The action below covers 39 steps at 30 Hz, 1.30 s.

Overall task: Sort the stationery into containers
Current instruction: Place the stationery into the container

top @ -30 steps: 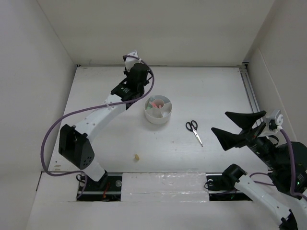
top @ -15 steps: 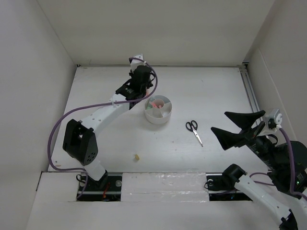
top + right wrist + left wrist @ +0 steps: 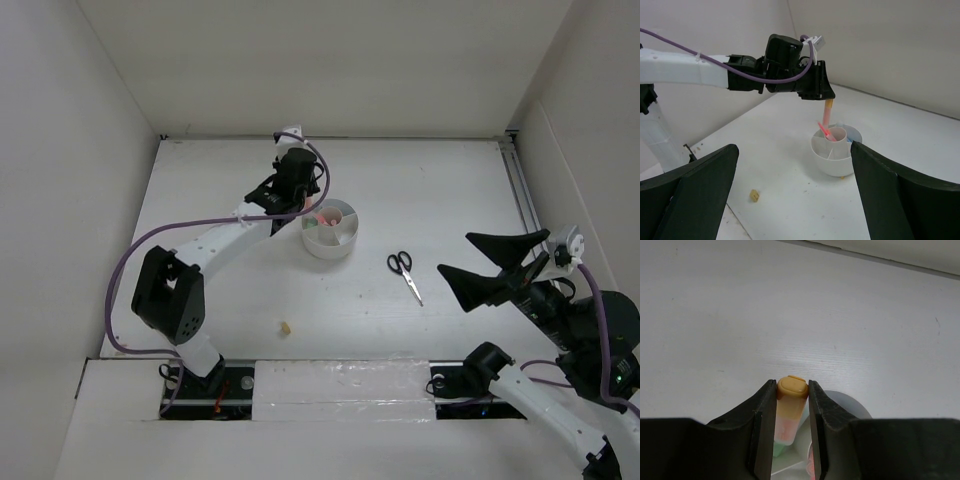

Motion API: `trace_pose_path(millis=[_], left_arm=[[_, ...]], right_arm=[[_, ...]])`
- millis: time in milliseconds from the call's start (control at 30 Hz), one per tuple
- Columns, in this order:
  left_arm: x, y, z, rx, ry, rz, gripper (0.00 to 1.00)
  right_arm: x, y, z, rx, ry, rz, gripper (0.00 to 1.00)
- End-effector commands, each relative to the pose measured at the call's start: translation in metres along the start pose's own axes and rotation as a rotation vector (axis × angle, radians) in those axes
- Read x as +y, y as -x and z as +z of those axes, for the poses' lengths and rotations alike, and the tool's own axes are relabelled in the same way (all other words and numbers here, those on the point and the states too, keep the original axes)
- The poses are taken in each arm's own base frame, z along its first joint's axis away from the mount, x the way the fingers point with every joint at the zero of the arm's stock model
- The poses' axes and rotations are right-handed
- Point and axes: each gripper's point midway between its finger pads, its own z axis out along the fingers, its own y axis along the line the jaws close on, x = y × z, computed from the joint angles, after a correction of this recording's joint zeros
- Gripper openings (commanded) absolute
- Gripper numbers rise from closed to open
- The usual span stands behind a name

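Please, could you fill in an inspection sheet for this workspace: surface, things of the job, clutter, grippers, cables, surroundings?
Surface: white table, with a few faint specks.
Job's things: white organizer upright, with a pink pen inside; orange highlighter held above it; scissors and eraser bit loose on the table.
Clutter: nothing seen.
Grippers: left gripper, fingers shut on the orange highlighter; right gripper open, empty, apart from everything.
Cables: purple cable loops off the left arm; a second cable runs on the right arm.
Surroundings: white walls on three sides.
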Motion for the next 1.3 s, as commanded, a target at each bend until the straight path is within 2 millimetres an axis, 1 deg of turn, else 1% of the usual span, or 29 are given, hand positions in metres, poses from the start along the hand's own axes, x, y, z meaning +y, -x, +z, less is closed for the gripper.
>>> trace_pose_path(millis=[0,33,67,167,200,267,333,433,500,567,600,700,767,867,900,967,1000,1033,1267], left_arm=[[-0.005,0.009,0.002,-0.038,-0.029,-0.016,0.00],[-0.005,0.009,0.002,-0.038,-0.029,-0.016,0.00],[-0.002,0.001,0.005,-0.024,-0.021,-0.008,0.00],[-0.005,0.002,0.005,-0.026,-0.034,-0.012,0.00],[-0.003,-0.003,0.006,-0.018,-0.030,-0.007,0.00],[-0.004,-0.005,0.007,-0.015,-0.039,-0.007,0.00],[-0.003,-0.007,0.007,-0.016,-0.039,-0.008,0.00],[-0.003,-0.007,0.008,-0.016,-0.039,-0.008,0.00],[-0.003,-0.012,0.008,-0.004,-0.044,-0.004,0.00],[-0.003,-0.012,0.008,-0.004,-0.044,-0.004,0.00],[-0.004,-0.016,0.010,0.007,-0.048,0.000,0.00],[-0.004,-0.020,0.010,0.013,-0.057,0.010,0.00],[-0.003,-0.030,0.013,0.036,-0.062,0.028,0.00],[-0.003,-0.030,0.013,0.036,-0.062,0.028,0.00],[-0.001,-0.035,0.013,0.046,-0.057,0.033,0.00],[0.000,-0.035,0.013,0.046,-0.057,0.033,0.00],[0.000,-0.038,0.015,0.054,-0.053,0.037,0.00],[-0.005,-0.041,0.013,0.061,-0.070,0.040,0.00],[-0.006,-0.044,0.013,0.073,-0.076,0.044,0.00]], right_arm=[[0.005,0.013,0.000,-0.034,0.015,0.004,1.00],[0.005,0.013,0.000,-0.034,0.015,0.004,1.00],[0.005,0.016,0.001,-0.043,0.017,0.003,1.00],[0.004,0.014,0.003,-0.034,0.015,0.004,1.00],[0.004,0.014,0.003,-0.034,0.015,0.004,1.00],[0.004,0.014,0.003,-0.034,0.015,0.004,1.00],[0.003,0.010,0.004,-0.025,0.013,0.005,1.00],[0.003,0.010,0.004,-0.025,0.013,0.005,1.00],[0.003,0.010,0.004,-0.025,0.013,0.005,1.00],[0.005,0.009,0.004,-0.023,0.022,0.005,1.00],[0.005,0.009,0.004,-0.023,0.022,0.005,1.00],[0.005,0.009,0.004,-0.023,0.022,0.005,1.00],[0.004,0.005,0.005,-0.014,0.020,0.006,1.00],[0.006,0.007,0.005,-0.021,0.031,0.005,1.00],[0.006,0.007,0.005,-0.021,0.031,0.005,1.00],[0.006,0.007,0.005,-0.021,0.031,0.005,1.00],[0.006,0.007,0.005,-0.021,0.031,0.005,1.00],[0.006,0.007,0.005,-0.021,0.031,0.005,1.00],[0.006,0.007,0.005,-0.021,0.031,0.005,1.00]])
